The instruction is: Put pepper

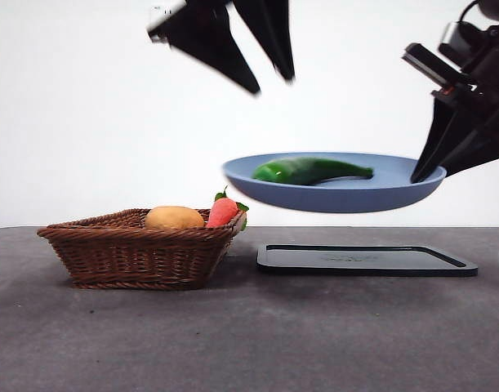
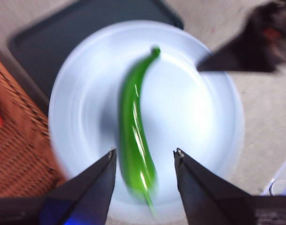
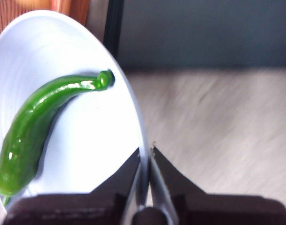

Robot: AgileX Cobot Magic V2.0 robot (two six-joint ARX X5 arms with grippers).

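Nearest the front camera stood a brown wicker basket [image 1: 135, 253] on the dark table [image 1: 249, 343], holding a yellow-orange lump [image 1: 174, 217] and a red-orange vegetable [image 1: 223, 211]. Beside it lay a flat black tray [image 1: 365, 260]. Above the tray hung a blue plate [image 1: 339, 192], its rim pinched between the closed jaws of the right gripper [image 3: 146, 154]. On the plate lay the green pepper [image 1: 310, 171]. The left gripper [image 2: 145, 157] hovered above it, jaws spread and holding nothing.
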